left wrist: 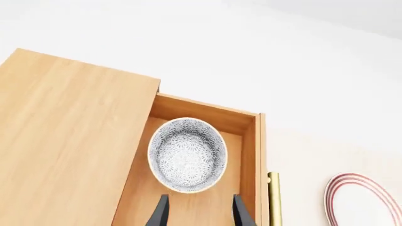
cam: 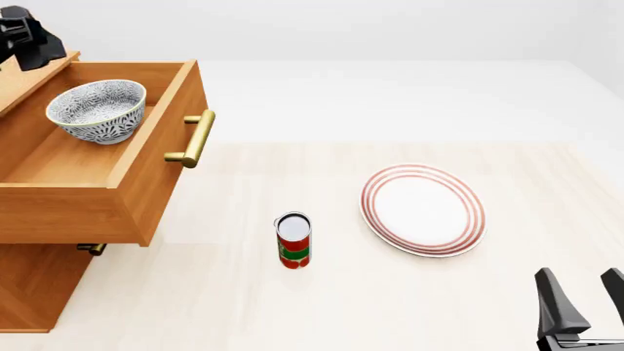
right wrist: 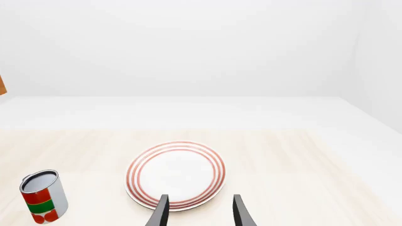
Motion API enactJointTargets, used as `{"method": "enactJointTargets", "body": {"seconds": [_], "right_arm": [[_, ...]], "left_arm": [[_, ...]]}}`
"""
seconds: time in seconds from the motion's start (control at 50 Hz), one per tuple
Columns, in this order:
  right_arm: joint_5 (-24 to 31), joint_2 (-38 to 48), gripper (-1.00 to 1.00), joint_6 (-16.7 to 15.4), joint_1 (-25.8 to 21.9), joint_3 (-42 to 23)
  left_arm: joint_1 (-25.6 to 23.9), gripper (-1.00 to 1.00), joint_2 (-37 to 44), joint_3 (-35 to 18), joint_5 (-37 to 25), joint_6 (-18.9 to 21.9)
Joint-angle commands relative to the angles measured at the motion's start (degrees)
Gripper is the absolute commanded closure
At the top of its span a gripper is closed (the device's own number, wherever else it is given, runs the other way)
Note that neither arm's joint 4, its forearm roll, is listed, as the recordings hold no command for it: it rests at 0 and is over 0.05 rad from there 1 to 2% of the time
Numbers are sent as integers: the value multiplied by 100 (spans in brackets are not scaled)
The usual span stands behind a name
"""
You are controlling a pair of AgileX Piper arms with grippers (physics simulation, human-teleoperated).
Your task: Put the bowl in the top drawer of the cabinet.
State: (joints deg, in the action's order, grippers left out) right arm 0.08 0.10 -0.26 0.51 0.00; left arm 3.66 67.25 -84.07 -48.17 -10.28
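Observation:
The bowl (cam: 96, 110), blue-grey and white floral with a pale rim, sits upright inside the top drawer (cam: 161, 157), which is pulled out of the cabinet (cam: 29, 289). In the left wrist view the bowl (left wrist: 187, 154) rests on the drawer's floor, near the cabinet top (left wrist: 69, 132). My left gripper (left wrist: 199, 214) hovers above the drawer (left wrist: 251, 160), open and empty, clear of the bowl. The left arm (cam: 26, 38) shows dark over the cabinet's far corner. My right gripper (cam: 588, 296) is open and empty near the table's front right; it (right wrist: 199, 212) points at the plate.
A flat white plate with red rings (cam: 422, 210) lies right of centre on the table. A red and green tin can (cam: 294, 240) stands upright between it and the cabinet. The drawer's brass handle (cam: 195, 139) juts out towards the table. The lower drawer's handle (cam: 90, 248) peeks out underneath.

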Motion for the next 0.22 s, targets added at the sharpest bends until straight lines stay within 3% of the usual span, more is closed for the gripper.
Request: {"method": "enactJointTargets", "body": {"seconds": [0.02, 0.22], "right_arm": [[-4, 2, -100, 7, -15, -1], [-4, 2, -100, 7, -13, -1]], "left_arm": [[-284, -100, -653, 537, 135, -246], [-943, -100, -1369, 1457, 480, -641]]}}
